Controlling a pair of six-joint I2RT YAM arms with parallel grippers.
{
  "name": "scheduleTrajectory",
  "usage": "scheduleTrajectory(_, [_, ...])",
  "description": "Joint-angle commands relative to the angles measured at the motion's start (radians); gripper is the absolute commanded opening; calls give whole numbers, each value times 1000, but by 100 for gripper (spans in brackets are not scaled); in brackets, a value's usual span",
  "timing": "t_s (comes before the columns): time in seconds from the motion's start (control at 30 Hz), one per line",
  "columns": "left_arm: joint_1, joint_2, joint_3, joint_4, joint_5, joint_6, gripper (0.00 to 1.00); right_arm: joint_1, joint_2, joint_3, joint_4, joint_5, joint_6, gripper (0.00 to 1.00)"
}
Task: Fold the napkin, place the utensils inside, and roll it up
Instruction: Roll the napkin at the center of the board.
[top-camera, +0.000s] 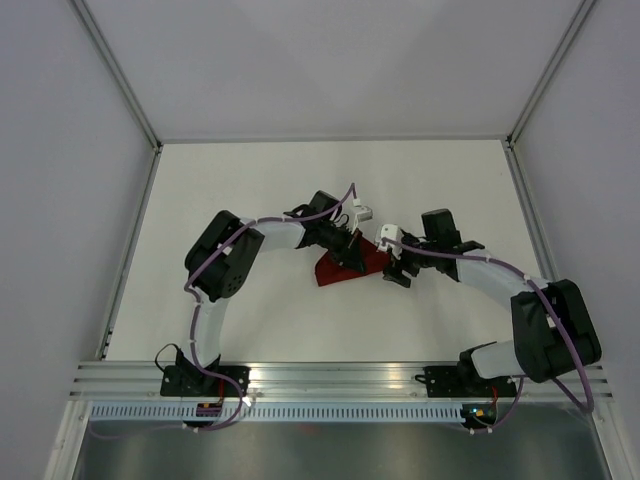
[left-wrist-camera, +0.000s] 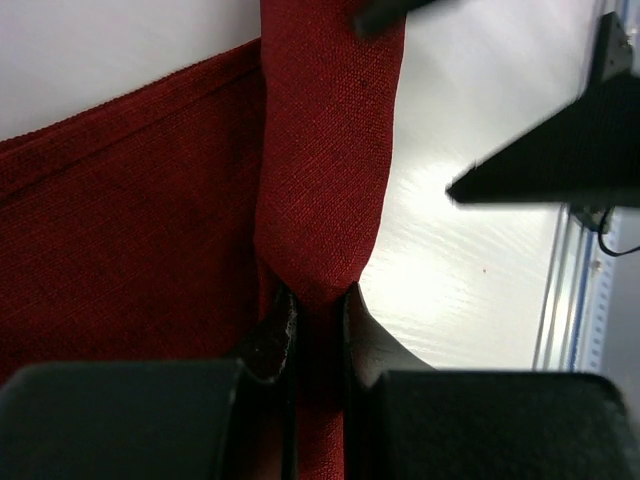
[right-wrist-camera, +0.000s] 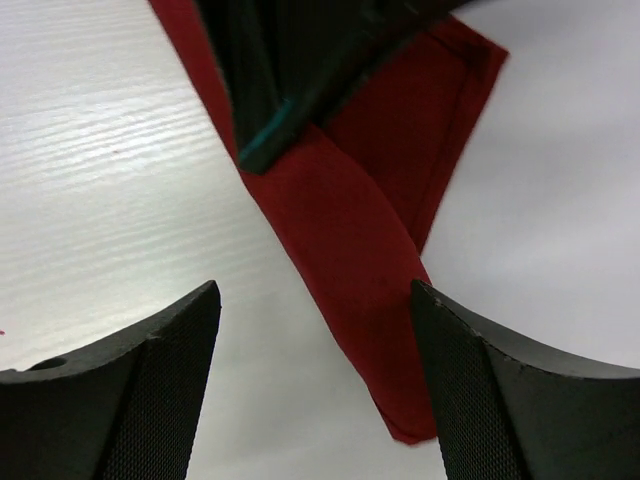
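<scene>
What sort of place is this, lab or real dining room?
Probably a lab test cell: plain white table, grey enclosure walls, aluminium mounting rail, and just one maroon napkin.

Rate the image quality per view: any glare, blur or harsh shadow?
Top external: even, soft light, no harsh shadows, sharp. Left wrist: napkin weave crisp, the left tool clamping it dark and soft, glare on the table. Right wrist: right tool sharp, the left tool overhead blurred, mild sheen on the table.
</scene>
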Motion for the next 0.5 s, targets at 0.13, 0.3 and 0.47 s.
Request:
scheduleTrajectory(0.13, [-7,141,-9,-272,15,3,3,155,-71,-69,193,131,-93,82])
scheduleTrajectory(0.3, [-1,157,3,-301,33,8,3,221,-64,-100,201,176,-126,82])
scheduleTrajectory(0.47, [4,177,23,-333,41,8,4,264,-46,-120,190,205,-142,79])
